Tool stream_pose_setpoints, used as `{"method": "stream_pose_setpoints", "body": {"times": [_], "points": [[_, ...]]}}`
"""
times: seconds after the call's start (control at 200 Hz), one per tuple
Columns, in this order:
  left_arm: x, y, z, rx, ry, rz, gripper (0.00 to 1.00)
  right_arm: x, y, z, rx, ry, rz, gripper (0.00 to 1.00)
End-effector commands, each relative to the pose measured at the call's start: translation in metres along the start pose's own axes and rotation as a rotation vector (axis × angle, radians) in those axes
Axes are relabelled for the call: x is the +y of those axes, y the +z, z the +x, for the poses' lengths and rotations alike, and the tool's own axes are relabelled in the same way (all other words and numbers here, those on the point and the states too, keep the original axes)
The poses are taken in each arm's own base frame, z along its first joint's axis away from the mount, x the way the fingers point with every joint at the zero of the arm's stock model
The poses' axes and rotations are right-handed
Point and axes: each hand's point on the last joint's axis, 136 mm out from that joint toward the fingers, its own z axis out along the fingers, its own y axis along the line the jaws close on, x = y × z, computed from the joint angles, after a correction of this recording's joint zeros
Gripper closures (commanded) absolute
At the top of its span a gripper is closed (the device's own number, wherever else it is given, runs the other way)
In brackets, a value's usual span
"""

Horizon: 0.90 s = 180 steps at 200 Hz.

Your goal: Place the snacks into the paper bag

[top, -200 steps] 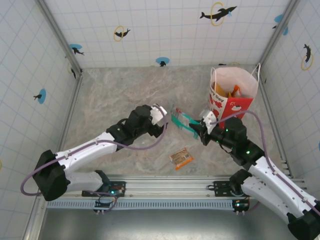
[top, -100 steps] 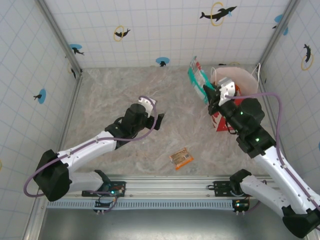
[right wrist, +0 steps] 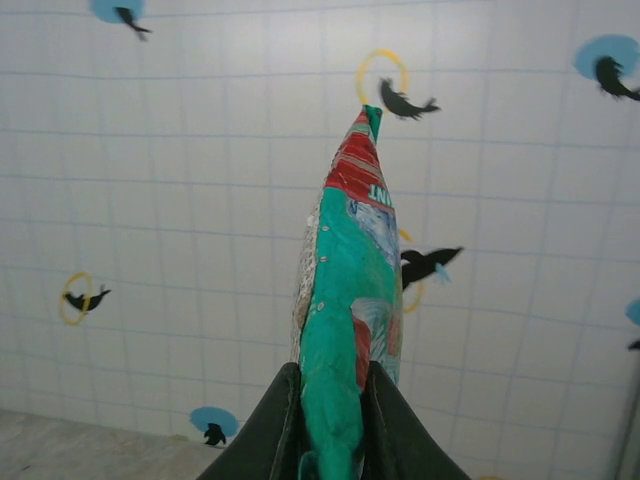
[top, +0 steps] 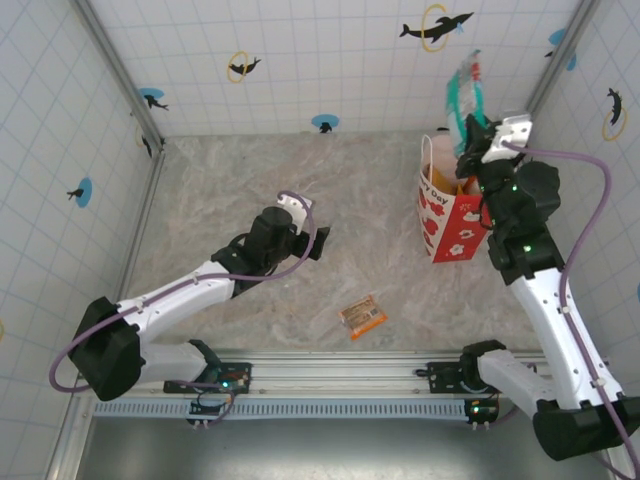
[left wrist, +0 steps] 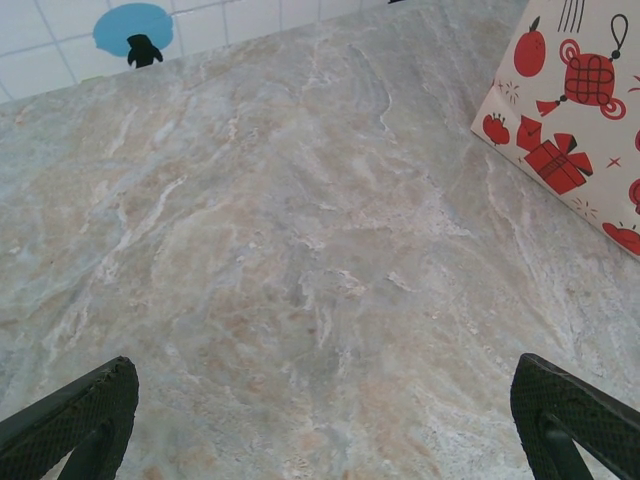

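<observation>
Pinched in right fingers (right wrist: 268, 430): teal packet (right wrist: 345, 290), raised near paper bag (top: 450, 215); left fingers (left wrist: 75, 415) wide over counter (left wrist: 300, 250).

Right end effector (right wrist: 331, 382) high, pinched closed.

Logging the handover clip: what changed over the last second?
The right gripper, jaws shut on the teal packet, carried it from mid-table up and away to above the paper bag. The left gripper shifted only slightly, open. The bag and wrapped bar stayed put.
</observation>
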Motion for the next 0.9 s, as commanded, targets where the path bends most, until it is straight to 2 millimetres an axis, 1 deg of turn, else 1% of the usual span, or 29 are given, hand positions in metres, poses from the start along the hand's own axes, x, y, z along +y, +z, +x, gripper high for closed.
{"method": "stream_pose_setpoints", "body": {"times": [0.0, 0.085, 0.105, 0.115, 0.135, 0.185, 0.32, 0.43, 0.515, 0.706, 0.801, 0.896], "points": [[-0.003, 0.001, -0.017, -0.031, 0.01, 0.018, 0.02, -0.021, -0.003, -0.028, -0.071, 0.169, 0.038, 1.0], [-0.003, 0.002, -0.019, -0.031, 0.016, 0.017, 0.02, -0.028, -0.002, -0.006, 0.014, 0.257, 0.043, 1.0], [-0.003, 0.002, -0.019, -0.03, 0.019, 0.019, 0.03, -0.029, -0.002, -0.003, 0.023, 0.277, 0.047, 1.0], [-0.003, 0.002, -0.019, -0.031, 0.019, 0.018, 0.03, -0.029, -0.002, 0.004, 0.05, 0.288, 0.054, 1.0], [-0.003, 0.003, -0.019, -0.031, 0.017, 0.018, 0.02, -0.03, -0.002, 0.011, 0.078, 0.307, 0.062, 1.0], [-0.004, 0.003, -0.02, -0.032, 0.014, 0.02, 0.02, -0.031, -0.004, 0.024, 0.122, 0.346, 0.074, 1.0], [-0.006, 0.006, -0.018, -0.024, 0.005, 0.033, 0.03, -0.027, -0.006, 0.055, 0.228, 0.421, 0.074, 1.0], [-0.007, 0.007, -0.019, -0.022, 0.005, 0.035, 0.02, -0.028, -0.006, 0.075, 0.272, 0.443, 0.094, 1.0], [-0.007, 0.007, -0.02, -0.023, 0.008, 0.035, 0.02, -0.03, -0.003, 0.084, 0.281, 0.446, 0.107, 1.0], [-0.006, 0.007, -0.021, -0.024, 0.013, 0.03, 0.02, -0.033, 0.009, 0.096, 0.294, 0.47, 0.093, 1.0], [-0.005, 0.008, -0.018, -0.017, 0.012, 0.027, 0.02, -0.034, 0.014, 0.102, 0.301, 0.48, 0.084, 1.0], [-0.005, 0.007, -0.018, -0.018, 0.012, 0.025, 0.02, -0.035, 0.018, 0.11, 0.315, 0.512, 0.069, 1.0]]}}
